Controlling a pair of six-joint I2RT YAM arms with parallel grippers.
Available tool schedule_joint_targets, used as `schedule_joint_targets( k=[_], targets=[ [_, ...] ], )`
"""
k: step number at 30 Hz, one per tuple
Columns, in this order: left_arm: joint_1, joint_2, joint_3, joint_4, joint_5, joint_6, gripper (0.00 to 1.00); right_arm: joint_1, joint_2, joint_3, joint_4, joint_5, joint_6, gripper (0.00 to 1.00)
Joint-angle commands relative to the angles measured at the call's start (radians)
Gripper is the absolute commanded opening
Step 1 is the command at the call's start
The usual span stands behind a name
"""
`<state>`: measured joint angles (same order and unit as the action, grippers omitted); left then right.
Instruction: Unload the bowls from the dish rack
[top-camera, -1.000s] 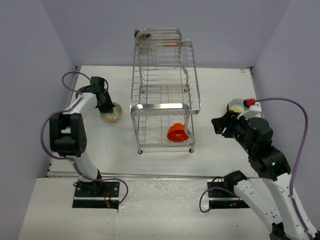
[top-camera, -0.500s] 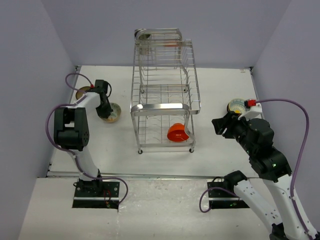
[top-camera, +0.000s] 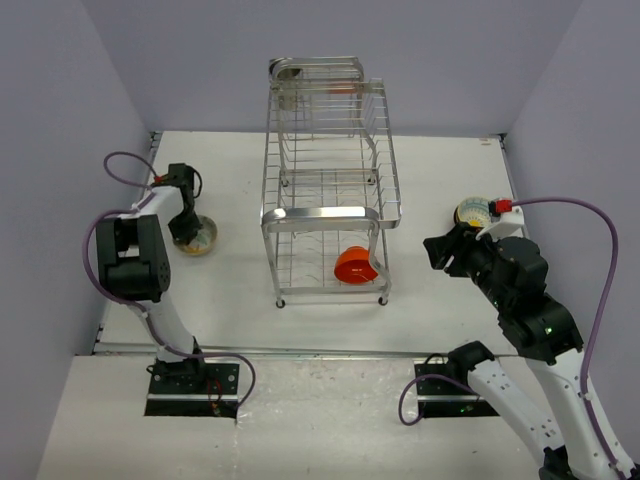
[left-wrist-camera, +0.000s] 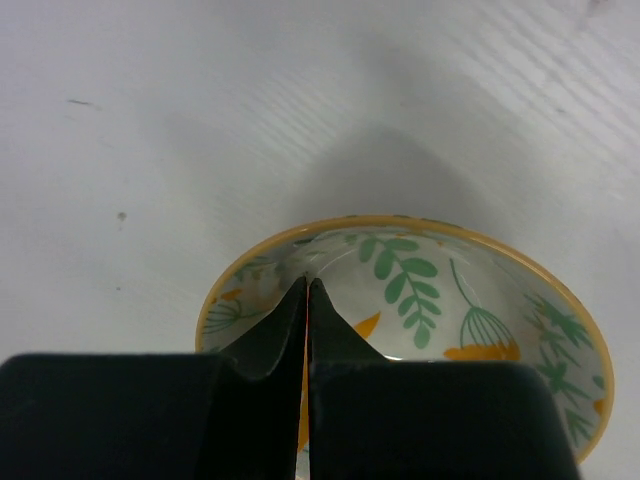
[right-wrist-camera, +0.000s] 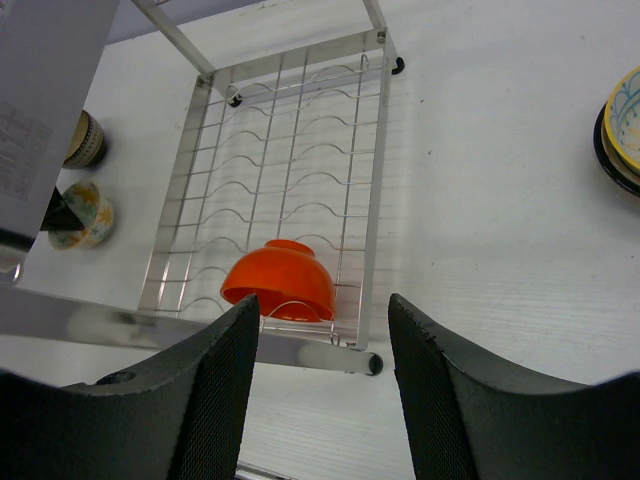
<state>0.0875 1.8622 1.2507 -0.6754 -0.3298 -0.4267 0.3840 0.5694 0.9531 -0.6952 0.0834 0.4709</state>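
Note:
The dish rack (top-camera: 325, 215) stands mid-table, also in the right wrist view (right-wrist-camera: 290, 200). An orange-red bowl (top-camera: 355, 266) leans on edge in its lower tier (right-wrist-camera: 280, 280). My left gripper (top-camera: 183, 226) is shut on the wall of the pale bowl with the yellow-orange and green pattern (top-camera: 199, 238), left of the rack; its fingers (left-wrist-camera: 270, 340) pinch the near rim (left-wrist-camera: 430, 290). A brown bowl (right-wrist-camera: 85, 140) sits on the table behind it. My right gripper (top-camera: 437, 250) is open and empty, hovering right of the rack, and its fingers (right-wrist-camera: 215, 400) frame the orange bowl.
Two stacked bowls, a pale patterned one in a dark-rimmed one (top-camera: 478, 212), sit at the right near the wall (right-wrist-camera: 622, 135). Purple walls close in the table on the left, back and right. Something small and orange-red (top-camera: 341, 90) shows in the rack's upper tier.
My left gripper has carried the patterned bowl leftward, away from the rack towards the left wall. The right arm has not moved.

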Motion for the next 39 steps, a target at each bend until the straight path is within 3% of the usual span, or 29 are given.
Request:
schedule_joint_targets(
  k=[1, 24, 30, 39],
  targets=[
    [0.06, -0.052, -0.007, -0.024, -0.051, -0.003, 0.0, -0.005, -0.003, 0.013, 0.014, -0.019, -0.005, 0.56],
    [0.205, -0.04, 0.082, -0.006, 0.02, -0.027, 0.0, -0.005, 0.001, -0.014, -0.003, -0.02, -0.038, 0.56],
    [0.202, -0.237, 0.018, 0.043, 0.135, -0.043, 0.0, -0.005, 0.001, -0.017, -0.004, -0.027, -0.028, 0.56],
    [0.124, -0.564, 0.049, 0.056, 0.304, -0.075, 0.17, -0.005, 0.056, 0.027, -0.027, -0.068, -0.018, 0.61]
  ],
)
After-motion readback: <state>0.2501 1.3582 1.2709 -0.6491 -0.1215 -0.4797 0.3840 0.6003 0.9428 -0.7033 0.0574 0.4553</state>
